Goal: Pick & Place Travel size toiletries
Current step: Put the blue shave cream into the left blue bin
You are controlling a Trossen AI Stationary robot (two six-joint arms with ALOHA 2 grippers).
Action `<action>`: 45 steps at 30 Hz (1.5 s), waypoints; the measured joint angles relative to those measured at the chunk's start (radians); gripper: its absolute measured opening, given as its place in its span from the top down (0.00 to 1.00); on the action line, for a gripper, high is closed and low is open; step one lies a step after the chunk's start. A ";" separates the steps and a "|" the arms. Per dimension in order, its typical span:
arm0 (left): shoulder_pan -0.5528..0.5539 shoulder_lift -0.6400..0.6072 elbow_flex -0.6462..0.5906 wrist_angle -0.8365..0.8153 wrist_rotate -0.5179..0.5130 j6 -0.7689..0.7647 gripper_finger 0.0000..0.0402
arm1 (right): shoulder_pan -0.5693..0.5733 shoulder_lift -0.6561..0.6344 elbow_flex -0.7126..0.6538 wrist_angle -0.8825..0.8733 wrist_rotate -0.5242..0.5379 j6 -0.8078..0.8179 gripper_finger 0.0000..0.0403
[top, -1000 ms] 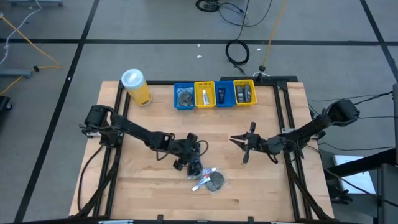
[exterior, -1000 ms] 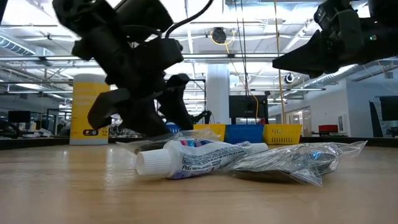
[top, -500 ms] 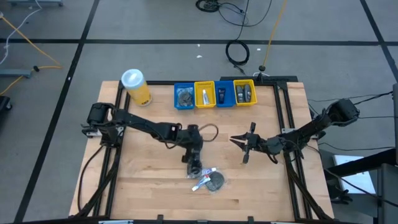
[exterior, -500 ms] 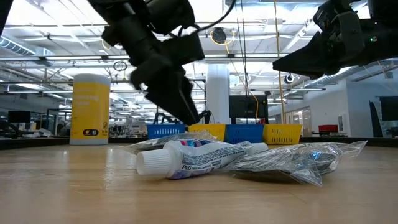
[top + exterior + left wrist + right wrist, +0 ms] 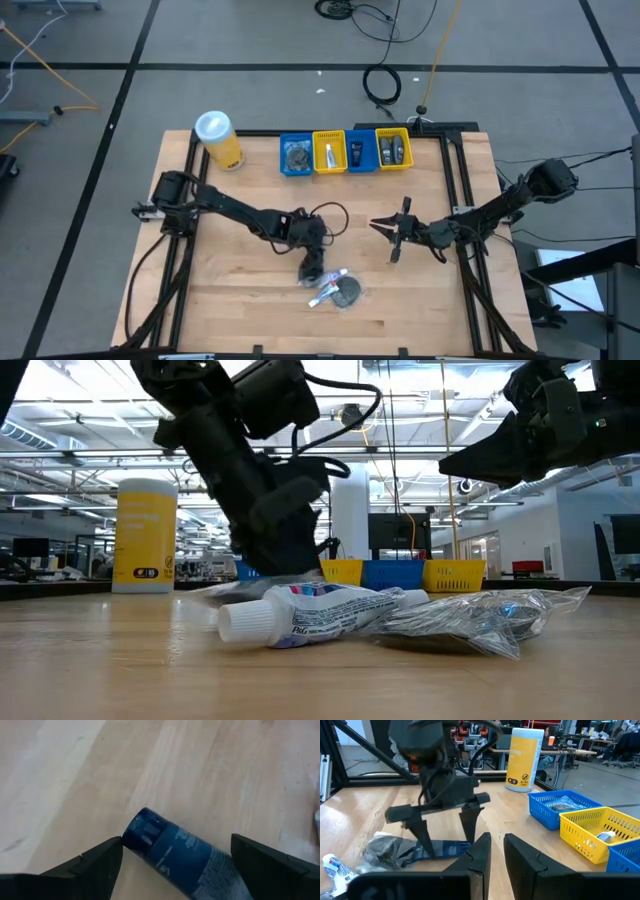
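My left gripper (image 5: 172, 865), jaws spread, straddles the dark blue plastic tube (image 5: 180, 852) for grasping; right gripper (image 5: 392, 238) waits slightly open.

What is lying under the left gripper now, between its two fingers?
Under the open left gripper lies a dark blue tube, flat on the wooden table, with a finger either side. Its far end runs out of the wrist picture, so what it touches there is hidden.

We get bright, even overhead light with soft shadows, ceiling lamps glaring in the low view, and a slightly blurry left wrist close-up.
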 joint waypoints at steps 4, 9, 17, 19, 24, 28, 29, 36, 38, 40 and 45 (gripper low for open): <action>0.000 0.025 0.000 -0.002 -0.008 0.019 0.20 | 0.000 0.000 0.000 -0.001 0.000 0.000 0.89; 0.002 0.023 0.000 -0.010 0.001 0.106 0.37 | 0.000 0.000 0.000 -0.001 -0.002 0.000 0.89; 0.001 0.019 0.000 0.007 0.006 0.315 0.70 | -0.008 0.002 0.000 -0.020 -0.140 -0.002 0.89; 0.001 0.019 -0.001 0.041 0.000 0.351 0.76 | -0.019 0.015 0.000 -0.026 -0.179 0.000 0.89; -0.003 0.022 -0.005 0.171 -0.002 0.447 0.81 | -0.048 0.105 0.000 -0.018 -0.187 0.023 0.85; -0.008 0.022 -0.004 0.276 -0.002 0.519 0.75 | -0.083 0.209 0.000 0.058 -0.196 0.074 0.72; -0.009 0.022 -0.004 0.302 -0.002 0.538 0.74 | -0.092 0.236 0.000 0.086 -0.218 0.074 0.68; -0.020 0.022 -0.003 0.409 -0.060 0.610 0.71 | -0.119 0.380 0.060 0.195 -0.317 0.005 0.42; -0.021 0.022 -0.003 0.425 -0.075 0.610 0.70 | -0.120 0.410 0.092 0.195 -0.312 -0.009 0.37; -0.023 0.022 -0.003 0.427 -0.079 0.610 0.70 | -0.120 0.439 0.129 0.194 -0.302 -0.020 0.34; -0.028 0.021 -0.003 0.444 -0.080 0.609 0.70 | -0.122 0.464 0.176 0.183 -0.288 -0.013 0.34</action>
